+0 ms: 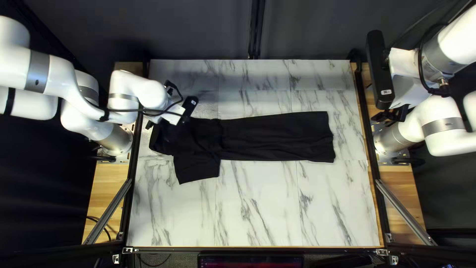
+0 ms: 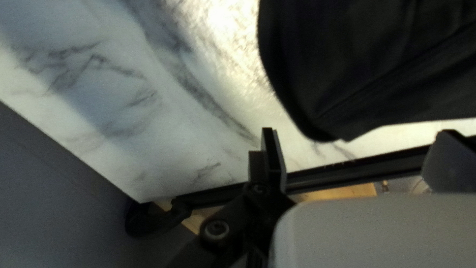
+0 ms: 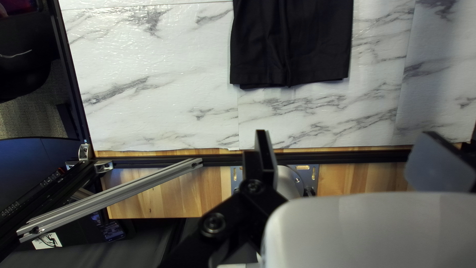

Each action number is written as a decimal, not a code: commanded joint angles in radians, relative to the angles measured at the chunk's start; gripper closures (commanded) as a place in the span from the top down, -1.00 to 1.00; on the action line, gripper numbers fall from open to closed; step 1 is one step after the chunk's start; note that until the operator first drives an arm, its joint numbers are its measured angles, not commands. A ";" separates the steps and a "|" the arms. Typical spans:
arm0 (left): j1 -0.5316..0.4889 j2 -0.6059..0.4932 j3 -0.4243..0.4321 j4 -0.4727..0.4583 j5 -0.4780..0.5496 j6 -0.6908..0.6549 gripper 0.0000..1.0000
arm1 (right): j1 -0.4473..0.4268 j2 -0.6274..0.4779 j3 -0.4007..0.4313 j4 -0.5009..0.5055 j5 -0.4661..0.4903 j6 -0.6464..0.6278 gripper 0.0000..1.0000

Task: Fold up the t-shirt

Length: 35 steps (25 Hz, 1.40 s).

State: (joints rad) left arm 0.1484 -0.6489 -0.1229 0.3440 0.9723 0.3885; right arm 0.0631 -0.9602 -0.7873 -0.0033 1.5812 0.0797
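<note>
While the black t-shirt (image 1: pixel 277 136) is lying across the marbled surface (image 1: pixel 272 208), the left arm (image 1: pixel 146 94) is screening part of its sleeve end, where the left pincer (image 1: pixel 157 128) is gaping; the right pincer (image 1: pixel 390 116) is hanging open near the black rail (image 1: pixel 369 144), a silver strut (image 1: pixel 404 211) slanting beside it

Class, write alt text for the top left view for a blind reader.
A black T-shirt lies partly folded on a marbled table, one sleeve out. The left arm hangs by its left end; the right arm hangs clear.
</note>
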 commanded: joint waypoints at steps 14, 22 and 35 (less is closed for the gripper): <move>-0.065 0.073 0.001 0.024 -0.069 -0.078 -0.52 | 0.000 0.000 0.000 0.000 0.000 0.000 1.00; -0.043 0.043 -0.007 0.033 -0.042 -0.058 -0.51 | 0.000 0.000 0.000 0.000 0.000 0.000 1.00; 0.064 -0.014 -0.044 0.082 -0.001 -0.077 -0.89 | 0.000 0.000 0.000 0.000 0.000 0.000 1.00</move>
State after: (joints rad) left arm 0.1942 -0.6636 -0.1577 0.4111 0.9721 0.3334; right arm 0.0631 -0.9602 -0.7873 -0.0033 1.5812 0.0797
